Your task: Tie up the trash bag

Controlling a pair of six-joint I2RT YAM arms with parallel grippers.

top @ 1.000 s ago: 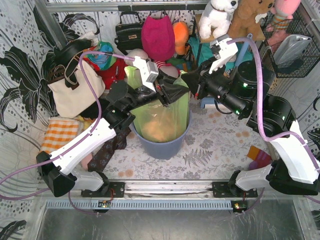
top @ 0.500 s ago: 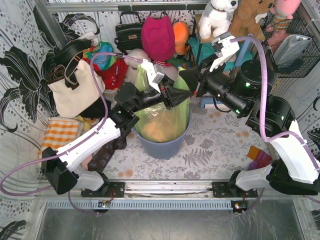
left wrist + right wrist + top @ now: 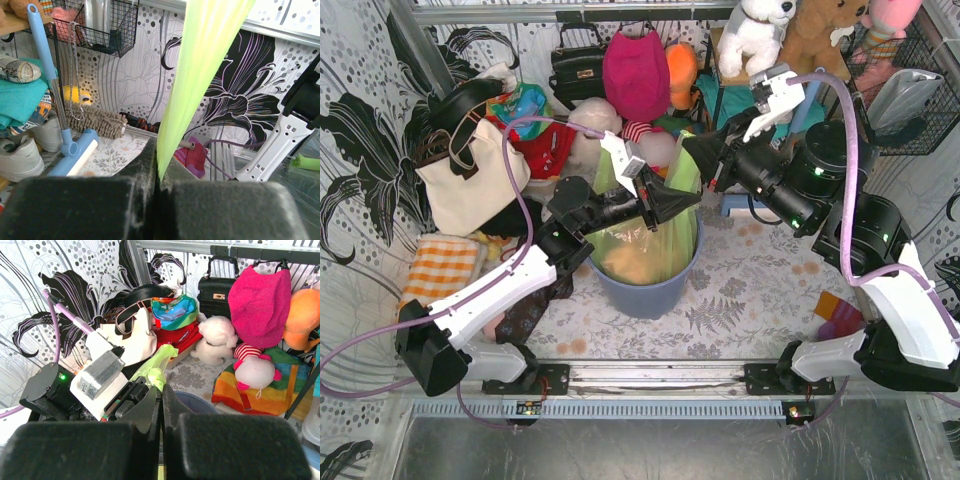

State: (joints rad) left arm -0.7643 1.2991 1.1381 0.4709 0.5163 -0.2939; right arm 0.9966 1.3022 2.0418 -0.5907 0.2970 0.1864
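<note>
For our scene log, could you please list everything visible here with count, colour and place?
trash bag: one, lime-green, inside the bin
bin: one, blue-grey, centre
tote bag: one, white, far left
handbag: one, black, hanging at the back
cloth piece: one, magenta, hanging beside the handbag
plush dog: one, white, back shelf
plush bear: one, brown, beside the dog
wire basket: one, black, far right
checked cloth: one, orange and white, left
mop: one, blue handle, back right
left tool: one, black, shut on a strip of the trash bag
right tool: one, black, shut, at the bag's top edge
</note>
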